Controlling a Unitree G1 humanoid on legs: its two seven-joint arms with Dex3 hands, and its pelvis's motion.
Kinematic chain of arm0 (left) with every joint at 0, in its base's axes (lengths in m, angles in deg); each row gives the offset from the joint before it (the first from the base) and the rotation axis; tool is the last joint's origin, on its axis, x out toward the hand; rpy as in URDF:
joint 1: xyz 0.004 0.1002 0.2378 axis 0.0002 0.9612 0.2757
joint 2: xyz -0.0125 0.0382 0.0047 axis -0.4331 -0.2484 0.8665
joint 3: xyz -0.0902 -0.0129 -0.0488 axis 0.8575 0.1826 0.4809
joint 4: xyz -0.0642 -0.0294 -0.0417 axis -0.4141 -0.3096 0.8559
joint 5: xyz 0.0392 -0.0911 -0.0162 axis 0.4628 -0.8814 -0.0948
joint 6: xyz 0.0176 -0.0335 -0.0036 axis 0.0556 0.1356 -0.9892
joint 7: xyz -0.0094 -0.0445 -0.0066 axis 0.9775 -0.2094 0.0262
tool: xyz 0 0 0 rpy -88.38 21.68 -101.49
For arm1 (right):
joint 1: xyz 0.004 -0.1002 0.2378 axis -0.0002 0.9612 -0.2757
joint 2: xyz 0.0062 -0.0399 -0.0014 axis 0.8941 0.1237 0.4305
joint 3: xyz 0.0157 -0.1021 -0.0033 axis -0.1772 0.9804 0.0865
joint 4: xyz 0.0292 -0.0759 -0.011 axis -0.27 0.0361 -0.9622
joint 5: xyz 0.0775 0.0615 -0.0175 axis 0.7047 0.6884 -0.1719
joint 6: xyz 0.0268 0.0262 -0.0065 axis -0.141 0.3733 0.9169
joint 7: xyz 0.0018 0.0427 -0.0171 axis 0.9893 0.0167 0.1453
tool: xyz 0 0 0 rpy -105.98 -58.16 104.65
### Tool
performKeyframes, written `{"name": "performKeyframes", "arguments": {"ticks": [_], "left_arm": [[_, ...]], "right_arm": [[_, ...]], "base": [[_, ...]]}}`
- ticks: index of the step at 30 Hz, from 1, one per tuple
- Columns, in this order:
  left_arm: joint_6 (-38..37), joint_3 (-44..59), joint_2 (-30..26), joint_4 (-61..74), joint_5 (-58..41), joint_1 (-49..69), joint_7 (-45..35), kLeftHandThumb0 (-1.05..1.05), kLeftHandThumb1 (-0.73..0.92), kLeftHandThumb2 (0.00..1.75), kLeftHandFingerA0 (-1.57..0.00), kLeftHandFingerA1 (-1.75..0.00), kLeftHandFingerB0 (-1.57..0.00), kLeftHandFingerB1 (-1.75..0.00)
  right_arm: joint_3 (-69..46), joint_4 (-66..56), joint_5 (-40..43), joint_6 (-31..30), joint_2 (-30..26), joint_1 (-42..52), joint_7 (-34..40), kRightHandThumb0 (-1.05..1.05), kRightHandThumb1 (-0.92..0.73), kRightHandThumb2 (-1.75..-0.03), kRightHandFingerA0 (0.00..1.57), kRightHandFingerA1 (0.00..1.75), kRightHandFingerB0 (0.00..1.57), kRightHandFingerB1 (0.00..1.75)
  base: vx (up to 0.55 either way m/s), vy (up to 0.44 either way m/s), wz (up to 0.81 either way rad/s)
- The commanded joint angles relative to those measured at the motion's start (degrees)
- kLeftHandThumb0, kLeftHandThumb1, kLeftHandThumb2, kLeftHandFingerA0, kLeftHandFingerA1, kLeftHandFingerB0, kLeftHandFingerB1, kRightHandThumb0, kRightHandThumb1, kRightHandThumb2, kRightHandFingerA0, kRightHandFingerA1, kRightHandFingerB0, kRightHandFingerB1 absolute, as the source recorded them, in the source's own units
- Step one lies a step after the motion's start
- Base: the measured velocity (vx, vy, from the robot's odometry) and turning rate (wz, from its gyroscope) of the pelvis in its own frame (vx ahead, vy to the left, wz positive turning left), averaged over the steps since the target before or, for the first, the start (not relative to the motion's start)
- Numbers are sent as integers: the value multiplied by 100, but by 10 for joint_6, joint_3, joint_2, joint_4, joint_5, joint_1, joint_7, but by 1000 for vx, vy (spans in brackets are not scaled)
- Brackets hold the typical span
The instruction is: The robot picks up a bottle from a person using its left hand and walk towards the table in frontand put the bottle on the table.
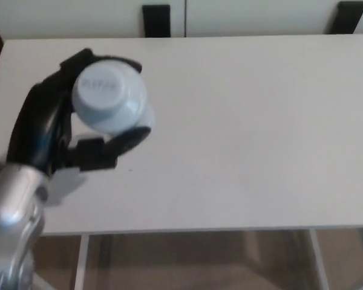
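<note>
Above table [260, 151] — left hand [46, 124] grips bottle [107, 98].

Print on the bottle [107, 96] is too blurred to read.

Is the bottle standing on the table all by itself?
No, the left hand is closed around the bottle, with black fingers on both sides of it, above the white table.

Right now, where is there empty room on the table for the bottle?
Almost everywhere. The table is bare from the bottle all the way to the right, far edge to near edge. The only crowded bit is the left end, where the left robot hand holds the bottle over it.
</note>
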Motion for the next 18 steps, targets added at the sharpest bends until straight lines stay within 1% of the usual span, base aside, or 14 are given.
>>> {"name": "performKeyframes", "arguments": {"ticks": [1,4,5,7,8,9,10,11,12,15,18], "left_arm": [[57,-10,-3,-101,1,-80,0,-13,82,64,-108,-124,-83,-87],[45,-24,1,-150,7,-100,1,-13,82,64,-108,-123,-84,-85],[52,-35,7,-192,8,-116,-3,-14,83,65,-106,-122,-80,-88],[50,-41,9,-218,8,-123,-2,-15,83,65,-107,-123,-80,-88],[35,-54,15,-247,18,-125,4,-15,80,64,-108,-123,-82,-82],[33,-58,16,-255,20,-125,5,-16,79,65,-109,-123,-82,-79],[32,-62,18,-263,21,-125,7,-16,79,65,-109,-123,-82,-79],[23,-67,24,-278,20,-120,8,-14,80,67,-109,-122,-83,-86],[19,-76,24,-283,27,-118,10,-15,81,67,-111,-120,-84,-88],[9,-91,24,-296,35,-111,11,-13,80,69,-113,-119,-83,-87],[6,-99,24,-297,38,-103,13,-14,79,70,-115,-119,-82,-88]], "right_arm": [[-4,0,4,-6,-9,4,-3,-40,-70,-61,63,47,57,42],[0,1,-1,-5,-9,7,1,-40,-70,-61,63,46,56,42],[-4,0,4,-6,-8,8,-3,-39,-69,-61,63,47,55,42],[-5,0,4,-9,-7,9,-3,-39,-69,-61,64,47,55,42],[-8,-2,8,-6,-7,11,-9,-40,-70,-61,64,49,56,43],[-8,-2,8,-5,-7,12,-9,-40,-69,-61,64,48,55,42],[-8,-2,8,-5,-6,12,-9,-40,-69,-61,64,48,55,42],[-10,-1,8,-4,-6,12,-9,-40,-69,-61,64,48,56,42],[-8,-1,6,-2,-7,14,-10,-41,-70,-61,62,48,55,42],[-6,-1,2,-2,-9,12,-12,-41,-70,-61,65,49,56,42],[-8,-1,3,-6,-8,11,-12,-40,-69,-61,63,48,55,42]], "base": [[37,-60,16],[118,-38,-9],[123,27,-9],[117,44,-11],[111,56,-14],[110,63,-15],[112,75,-16],[111,84,-11],[113,87,-14],[95,89,-15],[43,35,22]]}}
